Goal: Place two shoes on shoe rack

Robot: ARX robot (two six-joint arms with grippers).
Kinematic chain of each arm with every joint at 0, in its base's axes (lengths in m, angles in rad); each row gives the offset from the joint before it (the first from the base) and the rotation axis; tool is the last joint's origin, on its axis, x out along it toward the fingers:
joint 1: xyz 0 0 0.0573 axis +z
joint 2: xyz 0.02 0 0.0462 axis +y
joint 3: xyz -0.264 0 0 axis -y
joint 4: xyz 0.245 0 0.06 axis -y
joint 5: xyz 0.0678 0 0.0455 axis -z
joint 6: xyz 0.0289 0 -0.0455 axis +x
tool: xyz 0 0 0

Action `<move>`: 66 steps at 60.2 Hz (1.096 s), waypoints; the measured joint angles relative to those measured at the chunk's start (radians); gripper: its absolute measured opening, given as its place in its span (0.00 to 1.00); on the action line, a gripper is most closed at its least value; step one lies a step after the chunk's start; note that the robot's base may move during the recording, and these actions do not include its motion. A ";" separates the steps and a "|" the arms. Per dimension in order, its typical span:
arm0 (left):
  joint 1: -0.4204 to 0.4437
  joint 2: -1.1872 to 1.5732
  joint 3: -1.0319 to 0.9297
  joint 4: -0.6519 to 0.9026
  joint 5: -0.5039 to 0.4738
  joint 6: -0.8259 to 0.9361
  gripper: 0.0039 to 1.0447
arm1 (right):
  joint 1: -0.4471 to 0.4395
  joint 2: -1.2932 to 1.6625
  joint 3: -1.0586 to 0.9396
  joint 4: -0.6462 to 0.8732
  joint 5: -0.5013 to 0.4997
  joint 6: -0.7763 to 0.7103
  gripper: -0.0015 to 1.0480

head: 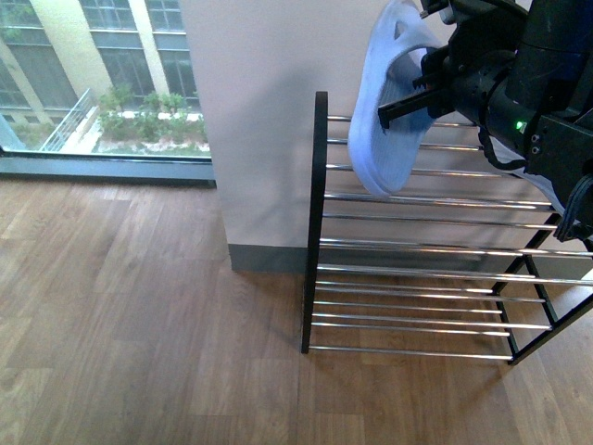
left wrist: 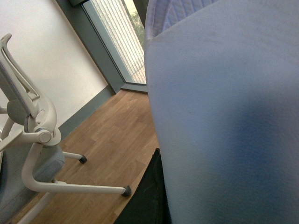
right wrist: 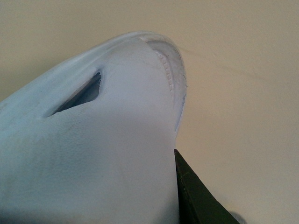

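Note:
One pale grey shoe (head: 389,139) hangs toe-down with its white sole facing me, above the top rods of the shoe rack (head: 320,222) at its left end. My left gripper (head: 403,107) is shut on it. This shoe (left wrist: 224,116) fills the left wrist view, pressed against one dark finger (left wrist: 147,196). In the right wrist view my right gripper (right wrist: 161,186) is shut on the other shoe (right wrist: 93,154), upper toward the camera, against a black finger (right wrist: 196,196). A pale patch (head: 545,181) behind the right arm may be that shoe.
The rack stands against a white wall (head: 259,139) on wood flooring (head: 139,324), its chrome tiers bare. A window (head: 93,74) lies far left. A white office chair (left wrist: 32,140) on casters shows in the left wrist view.

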 joint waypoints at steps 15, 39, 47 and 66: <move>0.000 0.000 0.000 0.000 0.000 0.000 0.02 | -0.006 0.052 -0.014 0.074 -0.162 -0.274 0.02; 0.000 0.000 0.000 0.000 0.000 0.000 0.02 | -0.089 0.177 0.098 0.041 -0.293 -0.542 0.02; 0.000 0.000 0.000 0.000 0.000 0.000 0.02 | -0.114 0.186 0.137 0.018 -0.331 -0.606 0.02; 0.000 0.000 0.000 0.000 0.000 0.000 0.02 | -0.200 0.248 0.253 -0.098 -0.402 -0.785 0.02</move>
